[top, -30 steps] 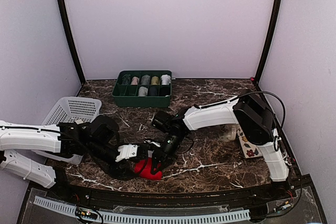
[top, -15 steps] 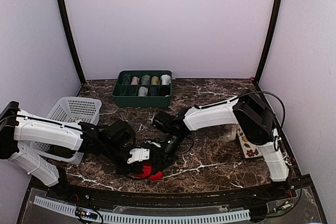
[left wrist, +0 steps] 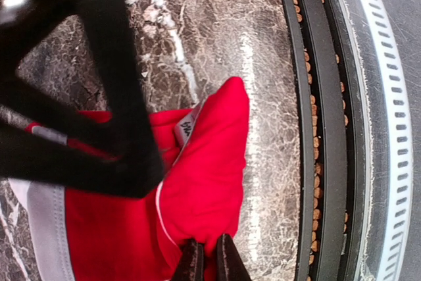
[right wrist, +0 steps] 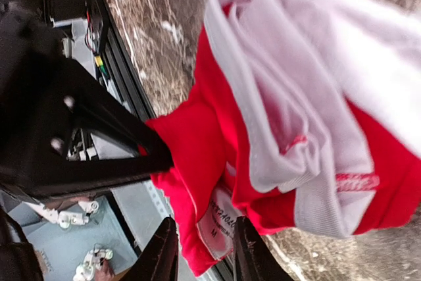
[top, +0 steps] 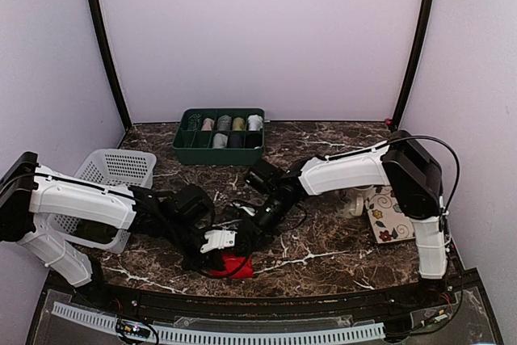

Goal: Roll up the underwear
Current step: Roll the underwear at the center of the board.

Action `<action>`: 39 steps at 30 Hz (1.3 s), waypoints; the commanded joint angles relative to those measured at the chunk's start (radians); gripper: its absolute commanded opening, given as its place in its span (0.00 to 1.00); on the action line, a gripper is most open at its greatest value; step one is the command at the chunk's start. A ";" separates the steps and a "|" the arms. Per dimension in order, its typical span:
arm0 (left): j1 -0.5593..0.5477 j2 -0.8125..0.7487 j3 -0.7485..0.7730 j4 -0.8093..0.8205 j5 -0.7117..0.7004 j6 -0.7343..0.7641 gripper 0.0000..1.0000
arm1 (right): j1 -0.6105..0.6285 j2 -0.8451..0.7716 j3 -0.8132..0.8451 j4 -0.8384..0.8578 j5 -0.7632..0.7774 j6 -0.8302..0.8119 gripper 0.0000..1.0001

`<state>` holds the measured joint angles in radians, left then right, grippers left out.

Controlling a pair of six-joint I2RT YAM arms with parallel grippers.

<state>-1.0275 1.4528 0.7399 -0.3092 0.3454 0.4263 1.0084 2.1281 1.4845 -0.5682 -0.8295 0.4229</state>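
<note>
So, bright red fabric boxer briefs with white trim (top: pixel 234 264) sit bunched at near edge of bench (top: pixel 339 250), between both arms. Left gripper (left wrist: pixel 209 262) nearly closed, pinching red hem. Right gripper (right wrist: pixel 204 245) part open, around labelled fold from far side. Both equally close. Long axis unclear.

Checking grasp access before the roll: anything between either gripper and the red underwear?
Nothing visible. The left gripper pinches a fold of the underwear between its fingers, near the front edge of the table. The right gripper has the labelled edge of the fabric between its fingers.
</note>
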 commanded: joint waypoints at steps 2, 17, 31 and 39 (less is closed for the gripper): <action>-0.001 0.044 -0.003 -0.099 0.042 -0.008 0.00 | -0.010 -0.043 -0.005 0.154 0.041 0.076 0.28; 0.122 0.094 0.083 -0.165 0.162 -0.071 0.00 | -0.056 0.037 -0.125 0.157 0.145 -0.010 0.25; 0.193 0.369 0.258 -0.280 0.270 -0.067 0.00 | -0.125 -0.146 -0.197 0.225 0.259 -0.105 0.27; 0.258 0.409 0.260 -0.292 0.301 -0.051 0.00 | -0.123 -0.428 -0.528 0.503 0.291 -0.128 0.35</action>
<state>-0.7940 1.7912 1.0237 -0.4767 0.7170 0.3626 0.8787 1.7889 1.0771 -0.2420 -0.5720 0.3210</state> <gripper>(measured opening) 0.072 0.333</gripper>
